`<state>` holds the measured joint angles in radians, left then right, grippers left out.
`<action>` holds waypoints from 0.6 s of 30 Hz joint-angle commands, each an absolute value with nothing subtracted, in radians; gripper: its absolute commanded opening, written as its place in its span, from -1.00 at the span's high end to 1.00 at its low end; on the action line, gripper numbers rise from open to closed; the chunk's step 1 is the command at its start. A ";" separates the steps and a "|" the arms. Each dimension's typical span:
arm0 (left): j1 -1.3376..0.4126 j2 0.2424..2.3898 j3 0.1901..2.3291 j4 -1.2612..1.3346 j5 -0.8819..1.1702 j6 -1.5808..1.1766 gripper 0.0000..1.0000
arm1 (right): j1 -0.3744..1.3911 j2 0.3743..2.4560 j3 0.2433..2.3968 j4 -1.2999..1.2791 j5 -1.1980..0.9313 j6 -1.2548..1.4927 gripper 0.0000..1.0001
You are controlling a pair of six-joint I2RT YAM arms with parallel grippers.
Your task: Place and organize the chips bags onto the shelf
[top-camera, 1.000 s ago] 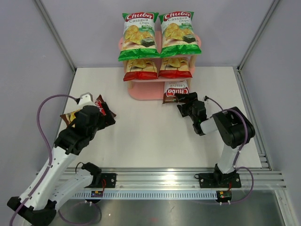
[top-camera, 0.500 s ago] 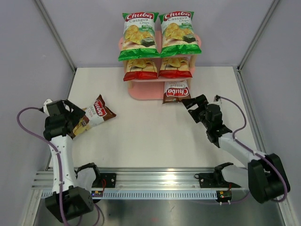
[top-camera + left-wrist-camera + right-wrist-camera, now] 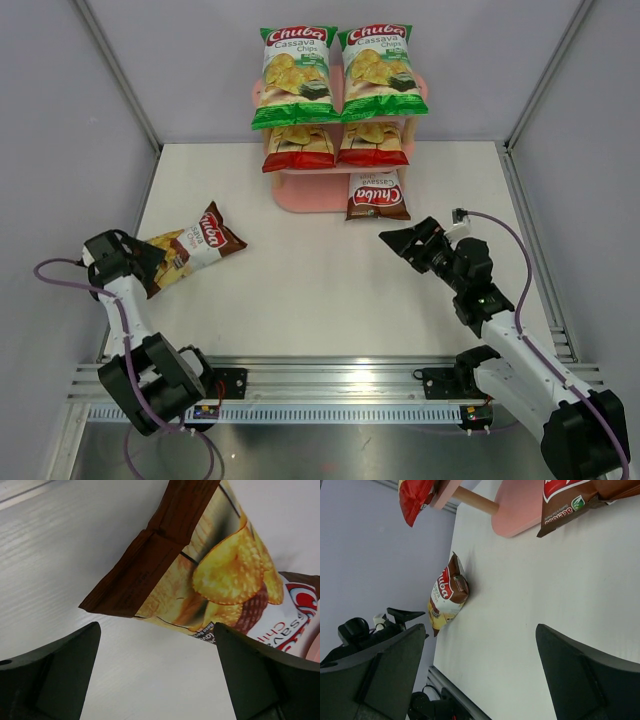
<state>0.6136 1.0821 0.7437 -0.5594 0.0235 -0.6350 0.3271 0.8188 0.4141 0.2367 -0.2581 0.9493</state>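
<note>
Two green bags (image 3: 295, 75) read "Chuba Cassava Chips".

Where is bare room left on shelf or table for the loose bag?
Shelf: bottom board's left half, beside the shelved brown bag. Table: the wide middle between the loose brown bag and the right gripper. Top and middle tiers are full: green bags, red bags.

**Five bags shelved, one brown bag out**

Pink 3-tier shelf (image 3: 305, 195) stands far centre. Top tier: green bag (image 3: 293, 78) on left, 2nd green bag (image 3: 382, 70) on right, side by side, logos readable. Mid tier: red bag (image 3: 298, 147) left, 2nd red bag (image 3: 373, 144) right. Bottom tier: brown bag (image 3: 377, 195), right side. Other brown bag (image 3: 190, 247) lies flat on table (image 3: 320, 290), near left, at an angle, well apart from shelf.
</note>
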 commanded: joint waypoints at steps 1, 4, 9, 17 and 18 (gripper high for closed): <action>0.618 1.092 0.674 -0.396 0.115 -0.681 -0.98 | 0.325 0.805 0.410 0.245 -0.334 0.919 -0.99; 0.598 1.137 0.649 -0.367 0.146 -0.695 -0.98 | 0.324 0.805 0.411 0.250 -0.374 0.925 -0.99; 0.474 1.218 0.627 -0.334 0.083 -0.672 -0.98 | 0.325 0.769 0.416 0.235 -0.402 0.933 -0.99; 0.327 1.316 0.658 -0.302 0.065 -0.658 -0.98 | 0.324 0.701 0.443 0.164 -0.391 0.914 -0.99; 0.312 1.316 0.669 -0.310 0.054 -0.666 -0.98 | 0.324 0.698 0.443 0.163 -0.390 0.914 -0.99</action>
<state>0.3504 1.3121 0.6384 -0.3599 0.0757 -0.6643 0.3271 0.7189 0.4107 0.1787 -0.3809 0.9379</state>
